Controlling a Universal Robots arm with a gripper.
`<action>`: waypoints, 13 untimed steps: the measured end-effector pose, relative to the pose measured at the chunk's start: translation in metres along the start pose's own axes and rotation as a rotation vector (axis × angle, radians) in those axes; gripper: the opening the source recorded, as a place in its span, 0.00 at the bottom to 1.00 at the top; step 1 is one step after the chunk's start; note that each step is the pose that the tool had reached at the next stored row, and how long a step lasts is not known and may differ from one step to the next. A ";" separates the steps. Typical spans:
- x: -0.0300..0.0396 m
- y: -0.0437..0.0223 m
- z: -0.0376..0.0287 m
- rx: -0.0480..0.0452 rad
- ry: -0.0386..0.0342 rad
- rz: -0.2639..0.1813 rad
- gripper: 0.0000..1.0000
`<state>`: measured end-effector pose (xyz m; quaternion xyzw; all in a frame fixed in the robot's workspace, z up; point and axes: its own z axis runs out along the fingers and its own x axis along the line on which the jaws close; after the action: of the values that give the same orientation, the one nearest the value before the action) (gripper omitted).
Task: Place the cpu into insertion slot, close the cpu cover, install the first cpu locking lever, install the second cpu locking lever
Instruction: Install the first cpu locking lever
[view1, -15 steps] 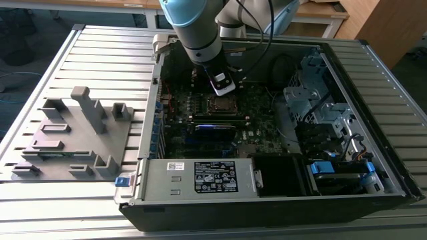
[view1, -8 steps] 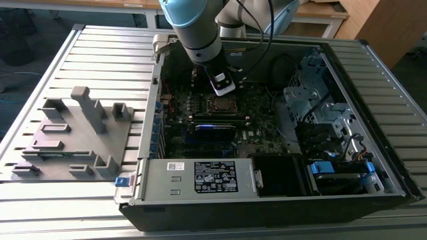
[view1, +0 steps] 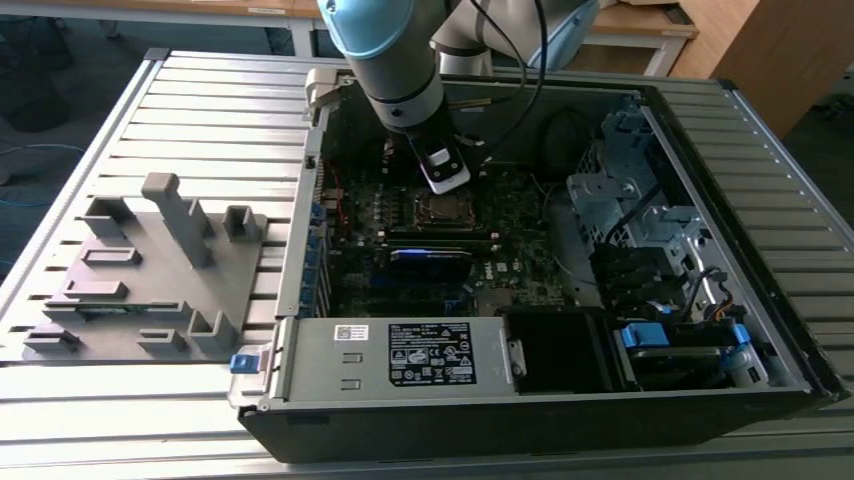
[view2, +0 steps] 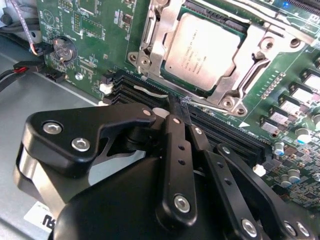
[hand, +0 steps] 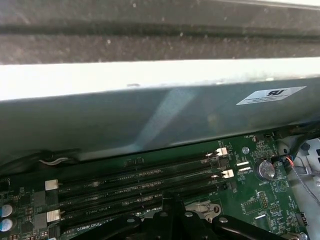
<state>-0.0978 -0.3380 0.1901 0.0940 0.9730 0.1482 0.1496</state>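
Observation:
In the second wrist view the cpu (view2: 207, 50), its silver top up, lies flat in the insertion slot (view2: 140, 59) on the green motherboard. The cpu cover (view2: 252, 50) is down around it, and the chip shows through the cut-out. A thin wire locking lever (view2: 220, 107) runs along the socket's edge beside the memory slots. My gripper (view2: 179, 105) has its black fingers together, with the tips at that wire; whether they pinch it I cannot tell. In the exterior view the gripper (view1: 445, 183) hangs just above the socket (view1: 441, 208) inside the open computer case.
Long black memory slots (hand: 135, 187) lie between the socket and the case wall (hand: 150, 120). A coin battery (view2: 63, 48) and loose cables (view2: 20, 70) sit near the board's corner. A grey fixture block (view1: 147, 265) stands at the exterior view's left, outside the case.

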 end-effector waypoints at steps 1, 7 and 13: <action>0.0000 0.0000 0.0000 0.0000 -0.0001 0.000 0.10; -0.0012 0.0001 0.0010 0.0023 -0.0033 0.008 0.10; -0.0016 0.0000 0.0013 0.0077 -0.0089 0.025 0.10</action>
<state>-0.0959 -0.3380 0.1893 0.1075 0.9717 0.1459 0.1517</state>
